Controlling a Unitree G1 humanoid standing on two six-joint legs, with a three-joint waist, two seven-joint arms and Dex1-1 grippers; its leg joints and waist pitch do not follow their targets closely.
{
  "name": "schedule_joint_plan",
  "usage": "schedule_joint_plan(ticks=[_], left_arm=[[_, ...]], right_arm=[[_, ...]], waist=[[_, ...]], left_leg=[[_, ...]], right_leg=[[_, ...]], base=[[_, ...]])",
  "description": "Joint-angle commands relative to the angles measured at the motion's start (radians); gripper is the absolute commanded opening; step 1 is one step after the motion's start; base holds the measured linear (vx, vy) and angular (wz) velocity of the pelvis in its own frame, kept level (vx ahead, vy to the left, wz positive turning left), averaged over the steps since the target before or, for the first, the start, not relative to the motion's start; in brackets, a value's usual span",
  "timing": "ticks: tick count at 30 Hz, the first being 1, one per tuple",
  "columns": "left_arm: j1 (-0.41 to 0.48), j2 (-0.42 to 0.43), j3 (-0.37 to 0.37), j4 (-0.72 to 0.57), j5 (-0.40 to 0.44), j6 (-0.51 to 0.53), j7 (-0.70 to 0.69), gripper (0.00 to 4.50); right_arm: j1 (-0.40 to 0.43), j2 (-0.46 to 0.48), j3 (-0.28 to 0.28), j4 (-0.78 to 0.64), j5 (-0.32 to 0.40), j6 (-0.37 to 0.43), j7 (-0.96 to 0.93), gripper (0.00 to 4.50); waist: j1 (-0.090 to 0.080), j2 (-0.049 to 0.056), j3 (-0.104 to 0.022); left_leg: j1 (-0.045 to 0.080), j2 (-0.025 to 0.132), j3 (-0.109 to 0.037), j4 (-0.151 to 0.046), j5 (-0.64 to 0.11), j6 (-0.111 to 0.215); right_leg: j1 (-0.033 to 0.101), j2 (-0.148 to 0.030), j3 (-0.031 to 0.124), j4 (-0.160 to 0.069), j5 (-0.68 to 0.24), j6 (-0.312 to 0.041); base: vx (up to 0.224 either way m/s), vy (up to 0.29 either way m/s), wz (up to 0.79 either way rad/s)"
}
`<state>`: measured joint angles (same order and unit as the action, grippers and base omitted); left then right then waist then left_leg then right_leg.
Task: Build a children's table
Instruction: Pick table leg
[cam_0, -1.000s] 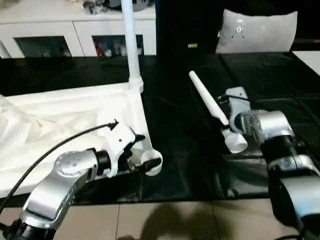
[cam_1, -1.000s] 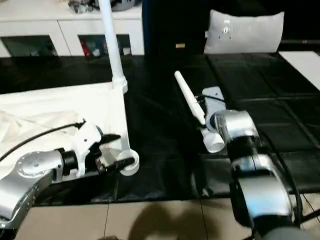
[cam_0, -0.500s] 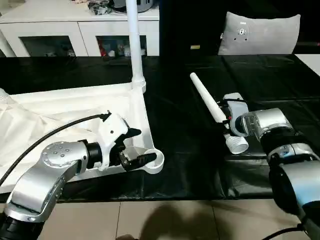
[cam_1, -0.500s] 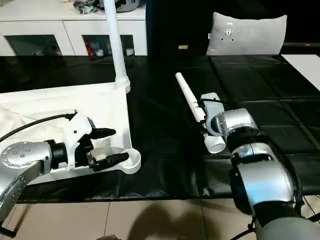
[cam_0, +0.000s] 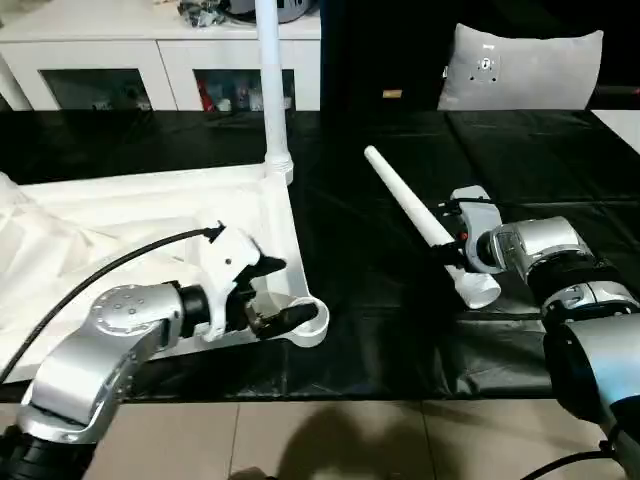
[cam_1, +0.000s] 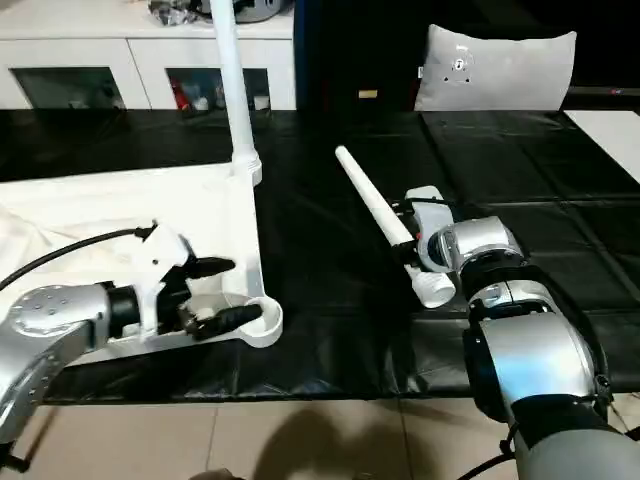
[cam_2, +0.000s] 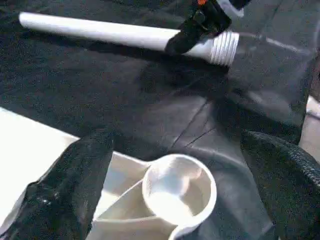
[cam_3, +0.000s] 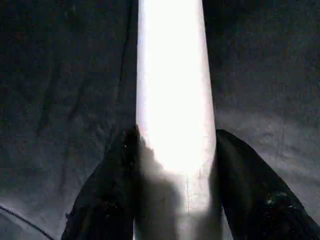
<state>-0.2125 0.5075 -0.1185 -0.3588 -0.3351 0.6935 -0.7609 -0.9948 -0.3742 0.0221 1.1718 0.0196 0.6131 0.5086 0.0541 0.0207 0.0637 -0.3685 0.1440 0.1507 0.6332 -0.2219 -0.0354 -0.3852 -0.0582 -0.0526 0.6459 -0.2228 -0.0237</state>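
A black sheet (cam_0: 380, 300) covered the work table, and on its left part the white tabletop (cam_0: 130, 230) lay upside down, its ribbed underside up, partly draped in crumpled clear plastic wrap (cam_0: 40, 260). Behind it stood a white glass-door cabinet (cam_0: 150, 75), and a grey cushion (cam_0: 520, 65) leaned at the far right. One table leg (cam_0: 270, 80) stood upright in the tabletop's far right corner socket. The near right corner socket (cam_2: 179, 187) was an open round cup. The left gripper (cam_0: 268, 297) sat at that corner with its two black fingers (cam_2: 70, 185) spread wide, one on each side of the socket, gripping nothing. On the black sheet, well apart from the tabletop, a second leg (cam_0: 410, 215) lay tilted, its narrow tip pointing away from the robot and its ribbed wide end (cam_0: 478, 290) nearest the robot. The right gripper (cam_3: 175, 175) was closed on this second leg near that wide end, a black finger pressed against each side of the tube.
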Motion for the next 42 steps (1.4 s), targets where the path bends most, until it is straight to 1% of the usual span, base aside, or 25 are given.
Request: schedule_joint_plan(ticks=[1, 2, 3, 5, 7, 8, 9, 10, 11, 12, 13, 14, 15, 16, 17, 18, 20, 24, 29, 35, 38, 39, 40, 41, 42], left_arm=[[-0.021, -0.024, 0.03, -0.016, -0.019, 0.014, 0.038, 4.5], [-0.021, -0.024, 0.03, -0.016, -0.019, 0.014, 0.038, 4.5], [-0.022, -0.047, 0.034, -0.017, -0.018, 0.007, 0.059, 4.5], [-0.03, -0.092, 0.046, 0.013, -0.016, -0.023, 0.096, 4.5], [-0.055, -0.155, 0.068, 0.074, -0.014, -0.079, 0.141, 4.5], [-0.076, -0.194, 0.081, 0.101, -0.02, -0.096, 0.171, 4.5], [-0.115, -0.254, 0.103, 0.132, -0.042, -0.114, 0.213, 4.5], [-0.121, -0.261, 0.106, 0.136, -0.046, -0.116, 0.217, 4.5], [-0.141, -0.285, 0.118, 0.148, -0.06, -0.122, 0.233, 4.5], [-0.172, -0.32, 0.139, 0.166, -0.08, -0.123, 0.26, 4.5], [-0.215, -0.363, 0.168, 0.189, -0.109, -0.12, 0.295, 4.5], [-0.249, -0.394, 0.188, 0.208, -0.131, -0.116, 0.319, 4.5], [-0.283, -0.425, 0.21, 0.226, -0.16, -0.108, 0.335, 4.5], [-0.284, -0.427, 0.211, 0.227, -0.162, -0.107, 0.335, 4.5], [-0.34, -0.471, 0.242, 0.26, -0.223, -0.098, 0.34, 4.5], [-0.361, -0.484, 0.25, 0.275, -0.239, -0.1, 0.341, 4.5], [-0.421, -0.522, 0.278, 0.324, -0.298, -0.089, 0.341, 4.5], [-0.485, -0.57, 0.307, 0.378, -0.382, -0.058, 0.331, 4.5], [-0.517, -0.597, 0.295, 0.41, -0.408, -0.023, 0.323, 4.5], [-0.512, -0.613, 0.292, 0.404, -0.436, -0.012, 0.329, 4.5], [-0.508, -0.617, 0.294, 0.396, -0.445, -0.013, 0.334, 4.5], [-0.505, -0.612, 0.284, 0.394, -0.43, -0.02, 0.336, 4.5], [-0.501, -0.609, 0.274, 0.394, -0.41, -0.035, 0.339, 4.21], [-0.496, -0.607, 0.253, 0.405, -0.355, -0.078, 0.358, 4.13], [-0.49, -0.604, 0.229, 0.415, -0.295, -0.13, 0.372, 4.14]], right_arm=[[0.016, -0.005, -0.074, -0.024, 0.073, -0.046, 0.008, 1.86], [0.016, -0.005, -0.074, -0.024, 0.073, -0.046, 0.008, 1.86], [0.019, -0.004, -0.102, -0.039, 0.096, -0.053, 0.013, 1.86], [0.029, 0.0, -0.158, -0.081, 0.145, -0.093, 0.023, 1.86], [0.056, 0.021, -0.261, -0.171, 0.243, -0.193, 0.047, 1.85], [0.069, 0.03, -0.304, -0.22, 0.293, -0.199, 0.075, 1.85], [0.089, 0.048, -0.357, -0.284, 0.359, -0.173, 0.114, 1.85], [0.091, 0.05, -0.363, -0.291, 0.367, -0.168, 0.117, 1.85], [0.103, 0.059, -0.378, -0.319, 0.392, -0.157, 0.139, 1.85], [0.128, 0.069, -0.383, -0.366, 0.423, -0.15, 0.192, 1.85], [0.161, 0.082, -0.39, -0.429, 0.47, -0.127, 0.262, 1.85], [0.188, 0.09, -0.398, -0.477, 0.51, -0.095, 0.31, 1.85], [0.215, 0.1, -0.408, -0.528, 0.555, -0.067, 0.357, 1.85], [0.216, 0.101, -0.408, -0.531, 0.557, -0.066, 0.359, 1.85], [0.265, 0.119, -0.412, -0.62, 0.623, -0.036, 0.422, 1.85], [0.286, 0.127, -0.405, -0.658, 0.645, -0.029, 0.441, 1.85], [0.341, 0.148, -0.375, -0.775, 0.711, 0.021, 0.482, 1.84], [0.396, 0.171, -0.346, -0.896, 0.777, 0.087, 0.513, 1.84], [0.44, 0.182, -0.321, -0.975, 0.811, 0.145, 0.522, 1.84], [0.468, 0.186, -0.291, -1.009, 0.792, 0.129, 0.498, 1.84], [0.476, 0.182, -0.239, -1.019, 0.71, 0.074, 0.461, 1.84], [0.482, 0.178, -0.199, -1.023, 0.647, 0.029, 0.437, 1.84], [0.487, 0.177, -0.16, -1.026, 0.59, -0.012, 0.416, 1.84], [0.488, 0.19, -0.123, -1.019, 0.519, -0.079, 0.374, 1.84], [0.489, 0.208, -0.095, -1.014, 0.467, -0.131, 0.336, 1.84]], waist=[[0.002, -0.006, -0.068], [0.002, -0.008, -0.068], [0.002, -0.01, -0.069], [0.004, -0.005, -0.072], [0.011, -0.012, -0.075], [0.012, -0.013, -0.079], [0.014, -0.014, -0.085], [0.016, -0.012, -0.087], [0.017, -0.014, -0.087], [0.019, -0.018, -0.082], [0.022, -0.018, -0.081], [0.024, -0.022, -0.08], [0.031, -0.02, -0.081], [0.033, -0.021, -0.08], [0.035, -0.026, -0.079], [0.045, -0.022, -0.08], [0.048, -0.02, -0.081], [0.054, -0.022, -0.079], [0.057, -0.019, -0.076], [0.06, -0.019, -0.076], [0.061, -0.021, -0.075], [0.061, -0.02, -0.075], [0.058, -0.018, -0.074], [0.059, -0.019, -0.074], [0.053, -0.022, -0.072]], left_leg=[[0.001, 0.076, -0.014, -0.076, -0.085, 0.029], [-0.001, 0.076, -0.013, -0.075, -0.078, 0.033], [-0.003, 0.073, -0.013, -0.073, -0.056, 0.044], [-0.004, 0.072, -0.011, -0.069, -0.026, 0.066], [-0.008, 0.071, -0.008, -0.065, -0.016, 0.095], [-0.007, 0.073, -0.009, -0.063, -0.002, 0.101], [-0.008, 0.071, -0.008, -0.06, 0.036, 0.126], [-0.008, 0.071, -0.009, -0.057, 0.056, 0.139], [-0.011, 0.072, -0.011, -0.056, 0.079, 0.166], [-0.014, 0.069, -0.007, -0.056, 0.061, 0.178], [-0.012, 0.073, -0.01, -0.057, 0.041, 0.177], [-0.014, 0.071, -0.007, -0.057, 0.033, 0.18], [-0.01, 0.077, -0.011, -0.057, 0.033, 0.179], [-0.01, 0.074, -0.009, -0.057, 0.034, 0.182], [-0.011, 0.076, -0.011, -0.059, 0.033, 0.177], [-0.009, 0.075, -0.009, -0.056, 0.033, 0.173], [-0.007, 0.077, -0.012, -0.058, 0.041, 0.173], [-0.008, 0.076, -0.015, -0.061, 0.038, 0.16], [-0.01, 0.075, -0.018, -0.065, 0.027, 0.127], [-0.01, 0.076, -0.018, -0.067, 0.026, 0.108], [-0.011, 0.076, -0.017, -0.068, 0.026, 0.095], [-0.011, 0.076, -0.018, -0.069, 0.026, 0.093], [-0.009, 0.076, -0.017, -0.07, 0.014, 0.082], [-0.01, 0.077, -0.018, -0.07, 0.008, 0.08], [-0.011, 0.078, -0.018, -0.073, -0.002, 0.07]], right_leg=[[0.048, -0.091, 0.054, -0.07, -0.074, -0.298], [0.049, -0.091, 0.054, -0.069, -0.059, -0.301], [0.052, -0.09, 0.053, -0.066, -0.028, -0.305], [0.051, -0.089, 0.054, -0.064, 0.014, -0.316], [0.055, -0.092, 0.056, -0.064, 0.051, -0.309], [0.056, -0.093, 0.055, -0.059, 0.073, -0.31], [0.057, -0.088, 0.054, -0.053, 0.129, -0.313], [0.054, -0.087, 0.053, -0.05, 0.161, -0.318], [0.051, -0.085, 0.05, -0.049, 0.188, -0.327], [0.052, -0.085, 0.048, -0.055, 0.16, -0.325], [0.052, -0.089, 0.047, -0.057, 0.126, -0.325], [0.054, -0.089, 0.048, -0.062, 0.112, -0.321], [0.052, -0.091, 0.048, -0.06, 0.092, -0.318], [0.052, -0.089, 0.047, -0.063, 0.082, -0.313], [0.052, -0.093, 0.047, -0.064, 0.057, -0.311], [0.05, -0.093, 0.048, -0.066, 0.04, -0.303], [0.046, -0.091, 0.047, -0.067, 0.028, -0.291], [0.046, -0.094, 0.047, -0.074, -0.015, -0.265], [0.047, -0.094, 0.048, -0.081, -0.052, -0.243], [0.046, -0.095, 0.048, -0.082, -0.051, -0.23], [0.045, -0.096, 0.049, -0.082, -0.054, -0.224], [0.045, -0.096, 0.049, -0.083, -0.055, -0.222], [0.044, -0.095, 0.049, -0.084, -0.067, -0.217], [0.044, -0.098, 0.05, -0.086, -0.07, -0.212], [0.043, -0.095, 0.051, -0.088, -0.088, -0.192]], base=[[0.0, 0.0, 0.0], [0.0, 0.0, 0.0], [0.0, 0.0, 0.0], [0.0, 0.0, 0.0], [0.0, 0.0, 0.0], [0.0, 0.0, 0.0], [0.0, 0.0, 0.0], [0.0, 0.0, 0.0], [0.0, 0.0, 0.0], [0.0, 0.0, 0.0], [0.0, 0.0, 0.0], [0.0, 0.0, 0.0], [0.0, 0.0, 0.0], [0.0, 0.0, 0.0], [0.0, 0.0, 0.0], [0.0, 0.0, 0.0], [0.0, 0.0, 0.0], [0.0, 0.0, 0.0], [0.0, 0.0, 0.0], [0.0, 0.0, 0.0], [0.0, 0.0, 0.0], [0.0, 0.0, 0.0], [0.0, 0.0, 0.0], [0.0, 0.0, 0.0], [0.0, 0.0, 0.0]])
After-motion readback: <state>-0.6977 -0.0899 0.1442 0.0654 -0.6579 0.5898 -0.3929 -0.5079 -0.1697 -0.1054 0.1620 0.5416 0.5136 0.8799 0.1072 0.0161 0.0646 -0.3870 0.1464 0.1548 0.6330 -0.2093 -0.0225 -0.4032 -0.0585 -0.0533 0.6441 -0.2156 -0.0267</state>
